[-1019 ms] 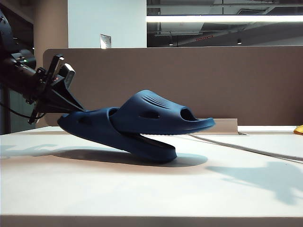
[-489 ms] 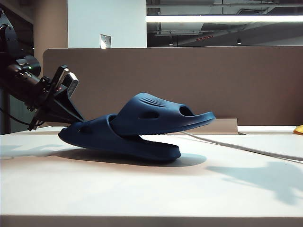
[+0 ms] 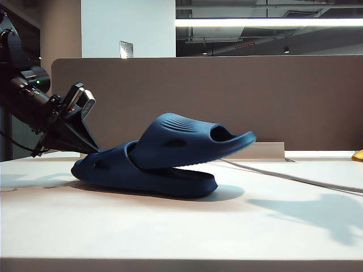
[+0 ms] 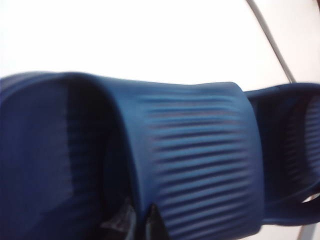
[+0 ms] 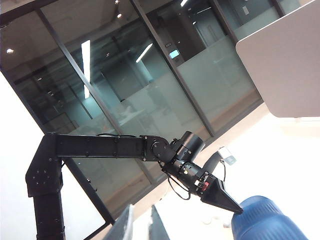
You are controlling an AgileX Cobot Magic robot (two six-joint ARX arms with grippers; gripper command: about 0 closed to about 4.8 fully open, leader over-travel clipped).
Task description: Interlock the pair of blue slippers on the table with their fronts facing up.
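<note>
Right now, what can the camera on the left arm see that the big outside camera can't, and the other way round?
Only the left wrist view shows the ribbed strap close up, with the left gripper's fingertips beside it. Only the exterior view shows the whole pair of blue slippers nested together on the table, the brown divider panel, and the left gripper at the lower slipper's end. Both show the slippers, the table and a grey cable.

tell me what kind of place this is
Probably a robotics lab inside an office building: a white table backed by a brown divider panel, glass partition walls onto a corridor, strip ceiling lights, and a black robot arm holding the blue slippers.
</note>
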